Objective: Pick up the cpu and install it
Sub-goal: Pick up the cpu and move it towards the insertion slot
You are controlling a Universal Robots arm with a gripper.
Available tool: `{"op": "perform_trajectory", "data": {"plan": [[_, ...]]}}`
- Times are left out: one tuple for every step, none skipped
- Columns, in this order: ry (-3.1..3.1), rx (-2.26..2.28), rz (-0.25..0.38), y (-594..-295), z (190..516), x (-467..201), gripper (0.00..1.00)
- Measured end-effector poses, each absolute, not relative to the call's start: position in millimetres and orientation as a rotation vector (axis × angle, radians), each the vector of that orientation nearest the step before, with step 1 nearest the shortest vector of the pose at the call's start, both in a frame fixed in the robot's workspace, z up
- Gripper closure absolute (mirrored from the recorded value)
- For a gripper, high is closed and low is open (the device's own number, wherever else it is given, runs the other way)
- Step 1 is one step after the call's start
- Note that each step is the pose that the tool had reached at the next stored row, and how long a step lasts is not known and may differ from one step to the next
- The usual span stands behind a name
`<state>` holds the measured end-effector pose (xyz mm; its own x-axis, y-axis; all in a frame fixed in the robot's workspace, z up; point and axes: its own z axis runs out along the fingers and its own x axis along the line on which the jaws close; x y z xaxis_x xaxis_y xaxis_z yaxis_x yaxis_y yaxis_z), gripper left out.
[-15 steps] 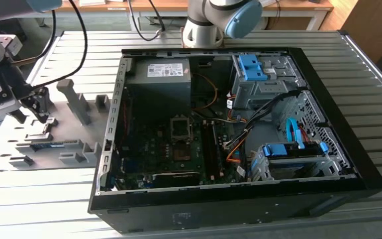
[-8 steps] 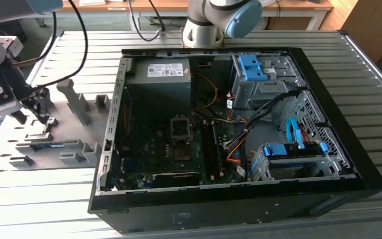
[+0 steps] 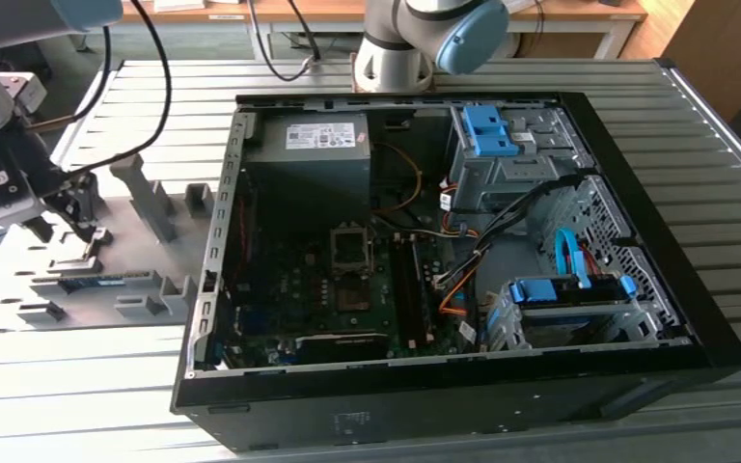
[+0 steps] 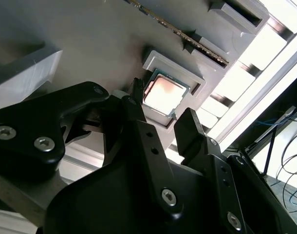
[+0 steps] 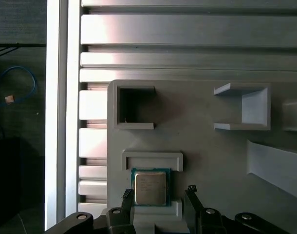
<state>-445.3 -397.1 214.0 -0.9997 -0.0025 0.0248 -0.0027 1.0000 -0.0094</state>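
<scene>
The cpu [image 5: 149, 188] is a small square chip with a dull metal face. It lies flat in a grey holder on the fixture plate [image 5: 202, 136]. In both wrist views my gripper [image 5: 159, 193] is open, with one black fingertip on each side of the cpu [image 4: 163, 92] and a gap between only one tip and the chip. Nothing is held between them. In the exterior view my gripper [image 3: 72, 234] hangs low over the plate at the exterior view's left, well away from the open computer case [image 3: 448, 241]. The motherboard's square socket [image 3: 348, 246] sits in the middle of the case.
The grey fixture plate [image 3: 113, 251] carries several upright holders and a narrow memory stick [image 3: 94, 282]. The case holds cables, blue drive brackets [image 3: 489, 130] and a power supply box [image 3: 313, 145]. A second arm's base [image 3: 397, 58] stands behind the case. The slatted table ends close beside the plate.
</scene>
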Motion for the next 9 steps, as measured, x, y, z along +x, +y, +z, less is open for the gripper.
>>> {"op": "perform_trajectory", "data": {"plan": [[-3.117, 0.004, 0.012, -397.0, 213.5, -445.4, 0.47], [-3.117, 0.004, 0.009, -397.0, 213.0, -445.5, 0.47], [-3.117, 0.004, 0.004, -397.1, 212.6, -445.7, 0.47], [-3.117, 0.004, -0.002, -397.2, 212.1, -445.9, 0.47], [-3.117, 0.004, -0.006, -397.2, 211.6, -446.3, 0.47], [-3.117, 0.004, -0.007, -397.4, 210.9, -446.5, 0.47], [-3.117, 0.004, -0.007, -397.8, 210.2, -446.9, 0.47], [-3.117, 0.009, -0.007, -398.4, 209.3, -447.1, 0.47], [-3.117, 0.018, -0.007, -398.8, 208.4, -447.3, 0.47]]}}
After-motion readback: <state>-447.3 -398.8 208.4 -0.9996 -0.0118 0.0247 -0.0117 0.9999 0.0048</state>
